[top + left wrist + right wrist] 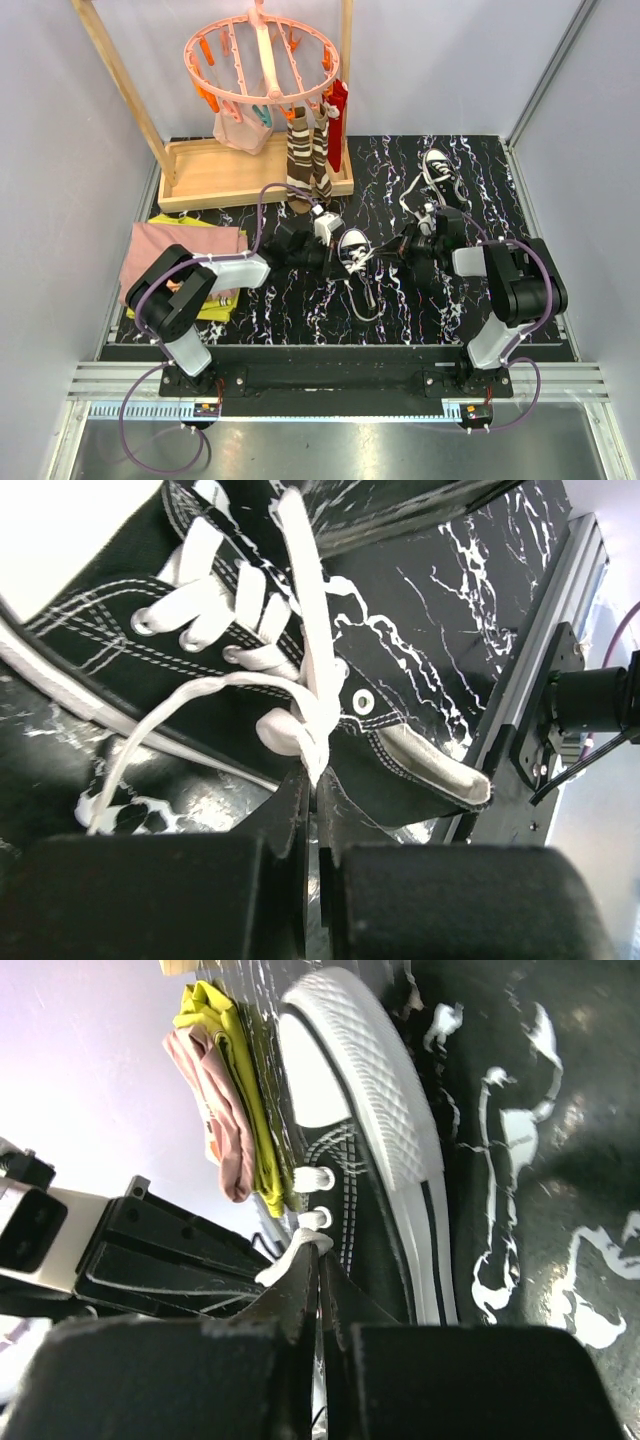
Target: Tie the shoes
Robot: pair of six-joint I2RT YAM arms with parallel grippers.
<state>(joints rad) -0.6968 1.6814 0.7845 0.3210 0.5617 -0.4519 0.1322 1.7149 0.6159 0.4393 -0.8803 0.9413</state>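
One black shoe (352,250) with a white toe cap lies at the middle of the table, its white laces (362,292) trailing toward the near edge. The other shoe (438,168) lies at the back right. My left gripper (328,238) comes at the middle shoe from the left. In the left wrist view the left gripper (314,780) is shut on a white lace (300,695) beside the shoe's eyelets (360,700). My right gripper (398,248) comes from the right. In the right wrist view the right gripper (322,1256) is shut on a lace (290,1260) just below the eyelets (315,1218).
A wooden drying rack (250,170) stands at the back left, carrying a pink round peg hanger (262,55). Brown striped socks (305,155) and a red cloth (337,108) hang from it. Folded pink and yellow cloths (185,255) lie at the left beside my left arm.
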